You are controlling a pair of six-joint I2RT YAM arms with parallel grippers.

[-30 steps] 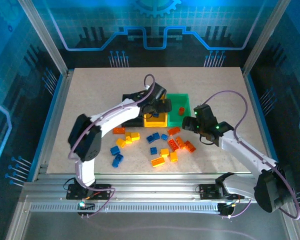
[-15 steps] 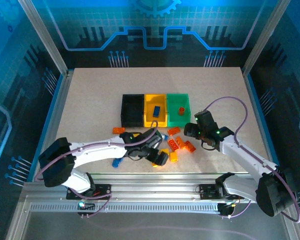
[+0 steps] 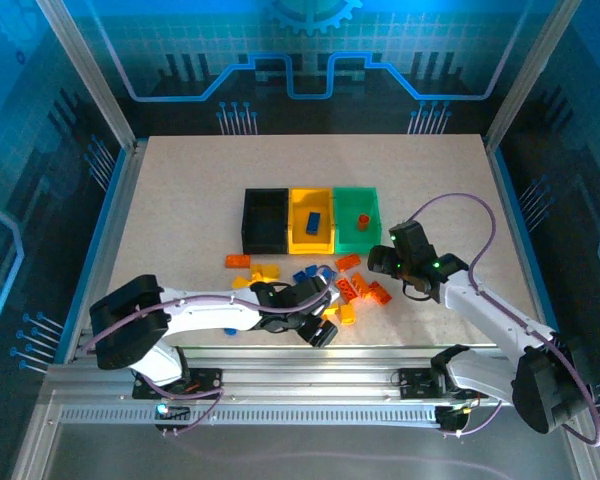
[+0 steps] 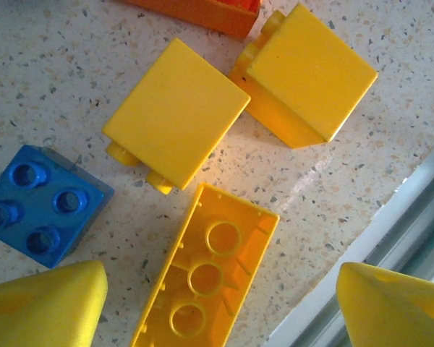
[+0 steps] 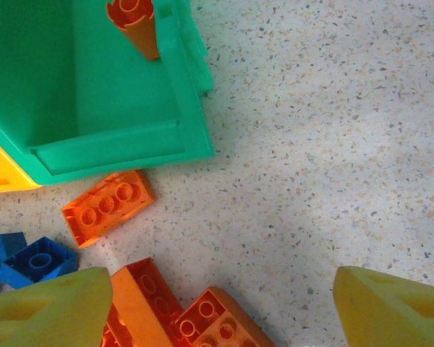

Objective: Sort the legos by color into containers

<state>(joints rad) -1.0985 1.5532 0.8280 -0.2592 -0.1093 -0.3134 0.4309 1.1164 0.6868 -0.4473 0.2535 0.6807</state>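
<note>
Far left, the left arm point(image 3: 195, 312) lies low along the near table edge, elbow out to the left. Its gripper point(image 3: 318, 325) sits at the near end of the legos point(image 3: 332, 290), jaws wide, nothing pinched. On the wrist cam the gripper point(image 4: 220, 311) has an upside-down yellow brick point(image 4: 206, 282) between the fingers point(image 4: 47, 303), not touching either one. A blue brick point(image 4: 40, 206) sits just beside the left finger, two more yellow bricks point(image 4: 177, 112) lie on their sides just beyond, and the metal rail point(image 4: 419, 210) is right next to the other finger, so it's tight there.

Behind the pile are the bins, touching in a row: black bin point(image 3: 247, 220), then yellow bin point(image 3: 325, 238) with a blue brick point(image 3: 313, 222) in it, then green bin point(image 3: 350, 238) with an orange piece point(image 3: 362, 218).

Right side: the right gripper point(image 3: 378, 260) hangs just off the green bin's near right corner, jaws wide and holding nothing. Its cam shows the gripper point(image 5: 220, 311) over orange bricks point(image 5: 152, 303), another orange brick point(image 5: 107, 206) just beside the green bin's point(image 5: 94, 87) wall, and blue ones point(image 5: 29, 260) at the left.
</note>
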